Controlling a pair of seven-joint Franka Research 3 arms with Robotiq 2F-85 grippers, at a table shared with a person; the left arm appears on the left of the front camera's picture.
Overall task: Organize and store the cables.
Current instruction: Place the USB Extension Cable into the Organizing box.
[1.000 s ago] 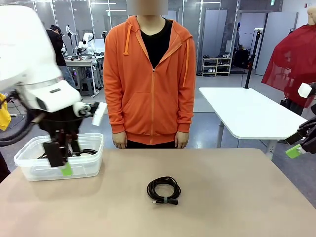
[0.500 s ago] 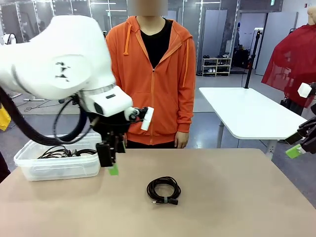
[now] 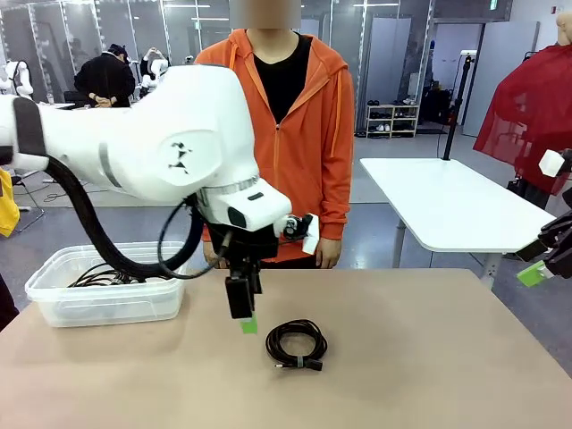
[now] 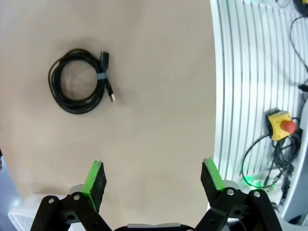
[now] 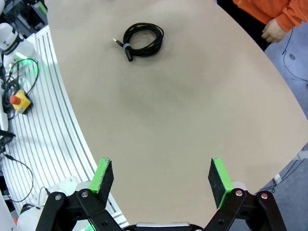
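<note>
A coiled black cable [image 3: 296, 344] lies flat mid-tabletop [image 3: 429, 357]; my left gripper [image 3: 248, 323] hovers just beside it, fingers spread and empty. Light and floppy, I judge; best pinched across its banded bundle. Farther left, the clear bin [image 3: 54, 308] holds stored cables [image 3: 107, 275]; my right gripper [image 5: 161, 175] waits released.

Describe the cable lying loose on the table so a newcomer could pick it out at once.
On the tan table, near the middle, lies a thin black cord wound into a small coil. Unlike the cables in the clear plastic bin at the left, it lies alone on bare tabletop.
</note>
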